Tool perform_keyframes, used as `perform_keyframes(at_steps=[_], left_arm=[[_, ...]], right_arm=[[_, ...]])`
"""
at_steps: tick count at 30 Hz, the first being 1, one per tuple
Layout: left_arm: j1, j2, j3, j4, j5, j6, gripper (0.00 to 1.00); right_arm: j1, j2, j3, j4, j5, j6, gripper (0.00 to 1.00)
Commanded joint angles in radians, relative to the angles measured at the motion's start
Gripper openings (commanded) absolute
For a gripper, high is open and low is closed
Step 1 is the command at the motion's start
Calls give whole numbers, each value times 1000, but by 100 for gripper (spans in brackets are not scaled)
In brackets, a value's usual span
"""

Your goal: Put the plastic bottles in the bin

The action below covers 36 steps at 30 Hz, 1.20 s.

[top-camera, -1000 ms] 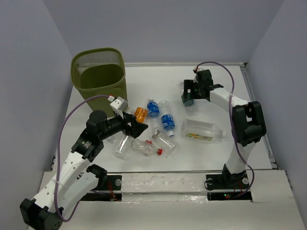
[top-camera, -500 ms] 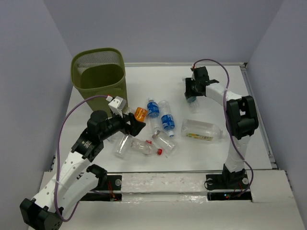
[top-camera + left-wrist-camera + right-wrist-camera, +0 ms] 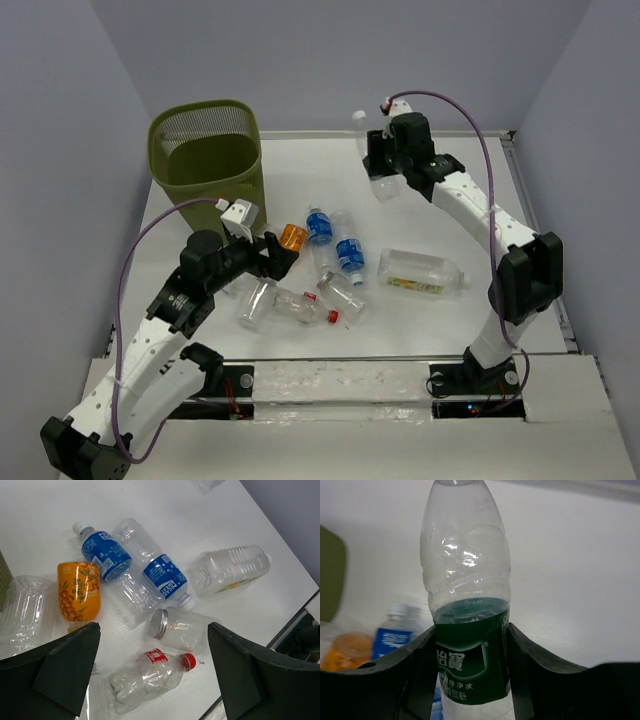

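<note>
My right gripper [image 3: 380,165] [image 3: 471,635] is shut on a clear bottle with a dark green label [image 3: 470,665] [image 3: 384,188]. It holds the bottle off the table at the back centre, to the right of the olive mesh bin [image 3: 205,150]. My left gripper [image 3: 283,255] [image 3: 154,645] hangs open over a heap of bottles with nothing between its fingers. Under it lie an orange-labelled bottle [image 3: 77,590], two blue-labelled bottles [image 3: 105,555] [image 3: 162,577], a red-capped bottle [image 3: 150,675] and a silver-lidded jar [image 3: 182,627]. A larger squarish bottle [image 3: 420,270] lies to the right.
A crushed clear bottle [image 3: 25,607] lies at the left of the heap, near the bin's foot. The table's raised right edge [image 3: 540,230] runs close behind the right arm. The bin's olive side [image 3: 330,575] shows at the left of the right wrist view.
My right gripper closed on the green-labelled bottle, then lifted it and carried it left and toward the back. My left gripper shifted only slightly over the heap.
</note>
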<state>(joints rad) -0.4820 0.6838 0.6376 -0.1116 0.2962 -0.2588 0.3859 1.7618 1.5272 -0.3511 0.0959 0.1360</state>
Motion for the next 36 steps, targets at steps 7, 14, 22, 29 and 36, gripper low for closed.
perform_keyframes(at_steps=[7, 14, 22, 29, 36], left_arm=[[52, -182, 57, -34, -363, -37, 96], [66, -308, 56, -125, -543, -109, 95], [65, -279, 69, -227, -508, -226, 93], [65, -230, 74, -273, -482, -276, 93], [65, -126, 89, -287, -480, -281, 94]], right_arm=[[284, 11, 456, 248, -186, -12, 30], [363, 276, 806, 351, -364, 109, 29], [430, 499, 973, 538, -381, 211, 29], [461, 643, 1082, 652, -325, 232, 28], [472, 538, 917, 641, -334, 200, 98]])
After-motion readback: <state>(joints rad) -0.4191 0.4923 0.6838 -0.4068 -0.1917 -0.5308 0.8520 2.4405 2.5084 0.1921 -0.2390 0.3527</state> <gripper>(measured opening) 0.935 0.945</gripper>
